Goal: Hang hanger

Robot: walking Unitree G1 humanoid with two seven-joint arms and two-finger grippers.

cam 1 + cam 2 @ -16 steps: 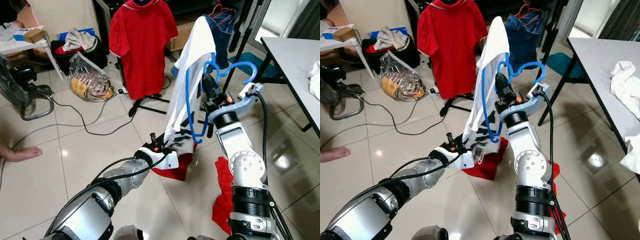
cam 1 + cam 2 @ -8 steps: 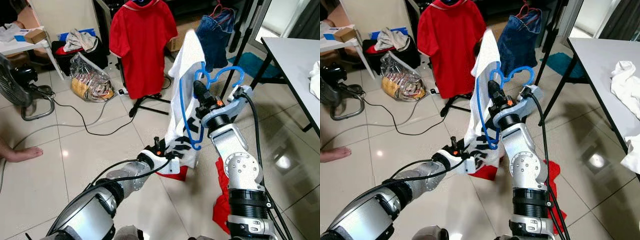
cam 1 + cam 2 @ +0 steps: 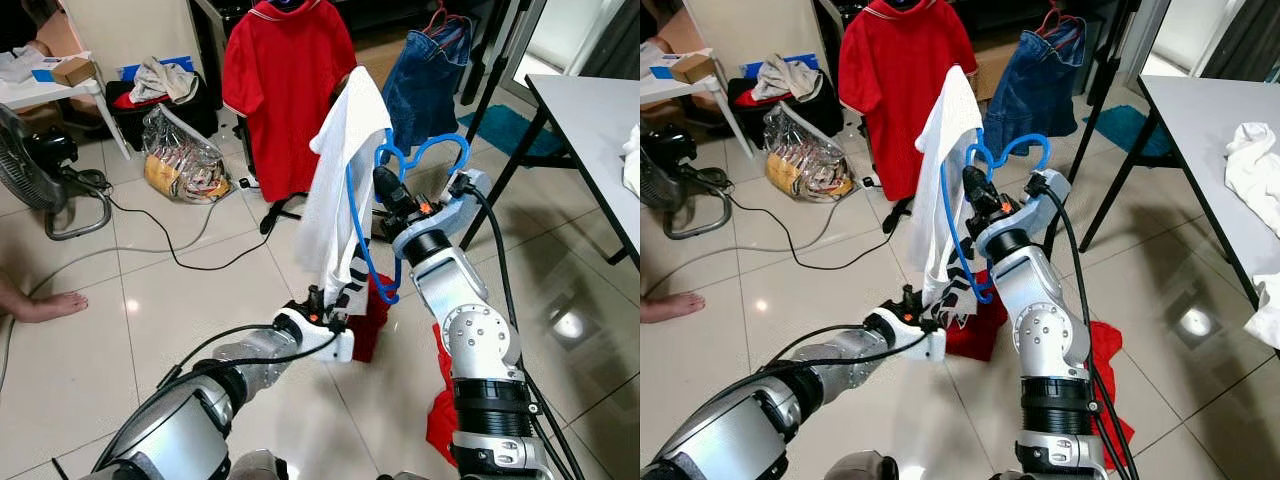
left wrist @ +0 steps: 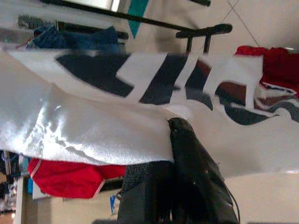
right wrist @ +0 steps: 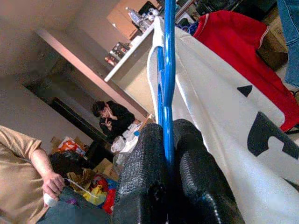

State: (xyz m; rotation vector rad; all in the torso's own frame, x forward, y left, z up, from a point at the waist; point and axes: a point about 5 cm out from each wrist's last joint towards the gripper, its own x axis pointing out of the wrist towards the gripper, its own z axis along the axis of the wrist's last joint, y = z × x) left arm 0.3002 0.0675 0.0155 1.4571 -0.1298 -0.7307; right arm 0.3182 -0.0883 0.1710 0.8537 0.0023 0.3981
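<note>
A blue plastic hanger (image 3: pixel 372 235) carries a white shirt (image 3: pixel 338 170) with black print, draped over one shoulder of it. My right gripper (image 3: pixel 384 184) is shut on the hanger just below its hook and holds it upright above the floor. In the right wrist view the fingers (image 5: pixel 140 172) clamp the blue hanger (image 5: pixel 167 70). My left gripper (image 3: pixel 322 300) is low and shut on the shirt's bottom hem; the left wrist view shows its fingers (image 4: pixel 187 154) pinching the white shirt (image 4: pixel 88 130).
A red shirt (image 3: pixel 285 90) and a denim garment (image 3: pixel 425 70) hang on a black rack behind. Red cloths (image 3: pixel 443 410) lie on the tiles by my right arm. A grey table (image 3: pixel 590 110) stands right, a fan (image 3: pixel 25 165) and cables left. A person's foot (image 3: pixel 40 305) rests far left.
My right arm has swung the hanger and shirt leftward, nearer the red shirt. My left gripper has kept hold of the hem and shifted with it.
</note>
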